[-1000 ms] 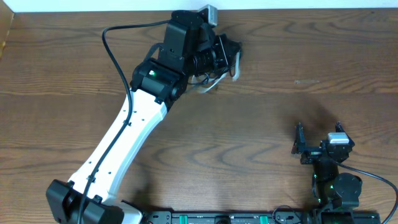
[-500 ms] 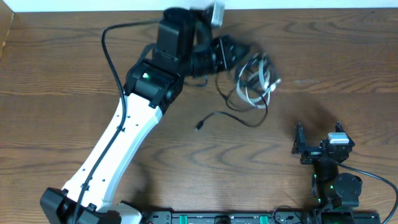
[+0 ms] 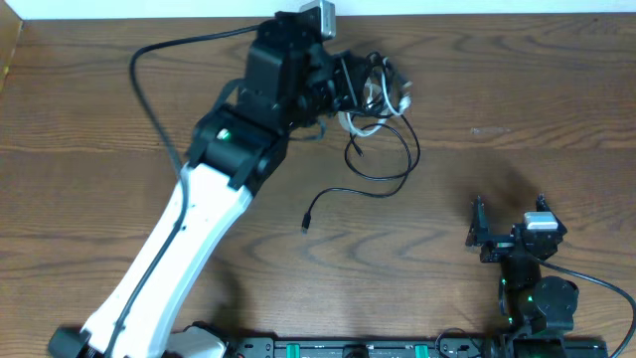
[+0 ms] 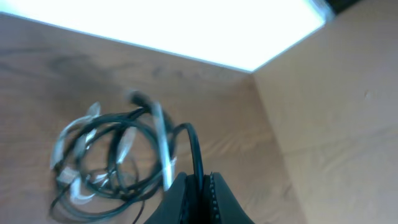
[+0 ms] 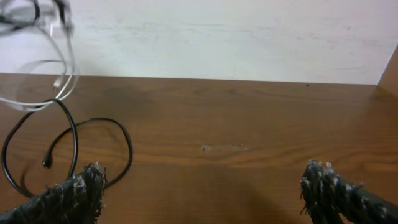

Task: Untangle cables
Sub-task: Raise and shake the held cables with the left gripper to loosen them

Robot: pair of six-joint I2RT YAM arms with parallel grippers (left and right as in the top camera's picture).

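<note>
The cables [image 3: 382,91] hang as a tangle of black and white loops at the far middle of the table. My left gripper [image 3: 350,88] is shut on one black cable [image 4: 194,148], which runs up from between the jaws in the left wrist view. The rest of the bundle [image 4: 106,158], with a white cable [image 4: 163,146] in it, dangles to the left. A black strand loops down over the table [image 3: 396,164] and ends in a small plug [image 3: 306,225]. My right gripper [image 3: 507,221] stands open near the front right, nothing between its fingers [image 5: 74,194].
The table's back edge meets a white wall [image 5: 236,37] just behind the bundle. The left arm's thick black wire [image 3: 149,89] arcs over the table's left part. A black cable loop [image 5: 74,146] lies ahead and left of the right gripper.
The left gripper swung the bundle out to the right, then back left and toward the wall. A black strand has dropped out, its plug now lying further toward the front.
</note>
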